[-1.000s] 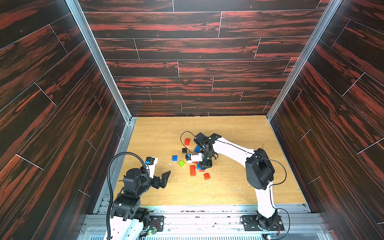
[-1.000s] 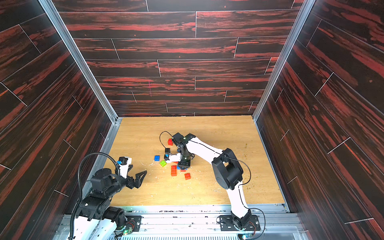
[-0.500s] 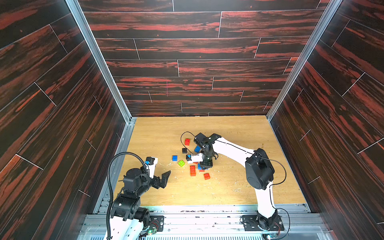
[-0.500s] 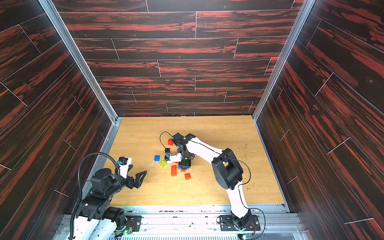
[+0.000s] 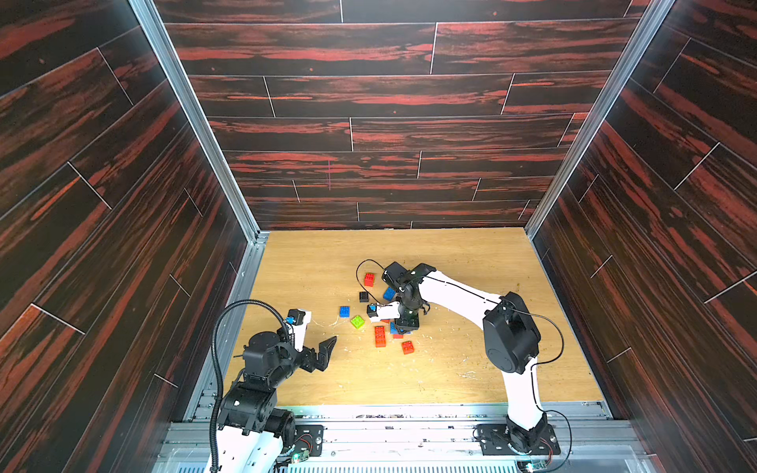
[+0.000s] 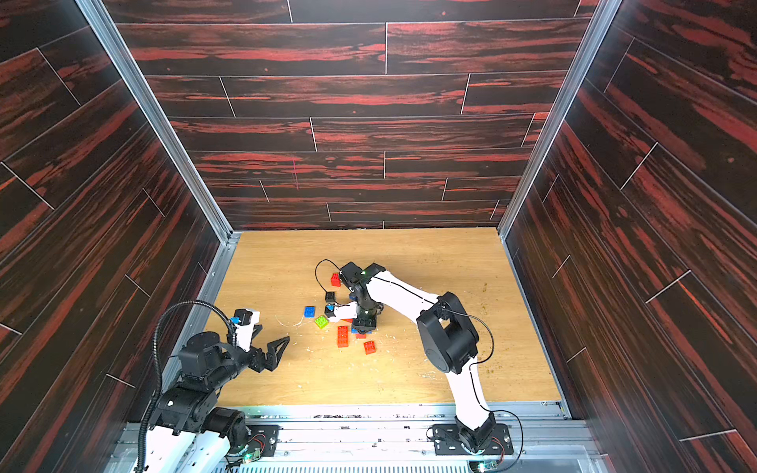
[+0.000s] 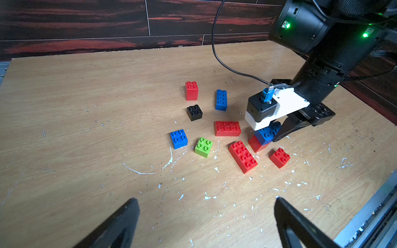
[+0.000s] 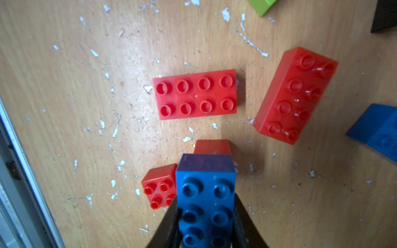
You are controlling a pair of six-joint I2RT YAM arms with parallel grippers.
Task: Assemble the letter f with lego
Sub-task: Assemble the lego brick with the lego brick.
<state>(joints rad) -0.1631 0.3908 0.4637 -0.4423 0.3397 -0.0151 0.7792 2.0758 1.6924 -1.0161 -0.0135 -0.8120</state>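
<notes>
The right end effector (image 8: 205, 214) is clenched on a blue oblong brick (image 8: 205, 189) stacked on a red brick (image 8: 212, 147) mid-bench (image 7: 86, 107). A small red square brick (image 8: 159, 189) sits just beside the stack. A red oblong brick (image 8: 196, 94) and an angled red oblong brick (image 8: 295, 94) lie near. The left wrist view shows whole the lime green brick (image 7: 203, 147), blue square brick (image 7: 178, 139) and black brick (image 7: 194, 112). The left end effector (image 7: 206, 201) hangs released, well apart.

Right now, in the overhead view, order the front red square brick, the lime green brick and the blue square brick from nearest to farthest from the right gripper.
From the right gripper, in a top view:
1. Front red square brick, just on the side toward the robot's base.
2. Lime green brick, off to the gripper's left.
3. Blue square brick, past the green one, farther left.
</notes>
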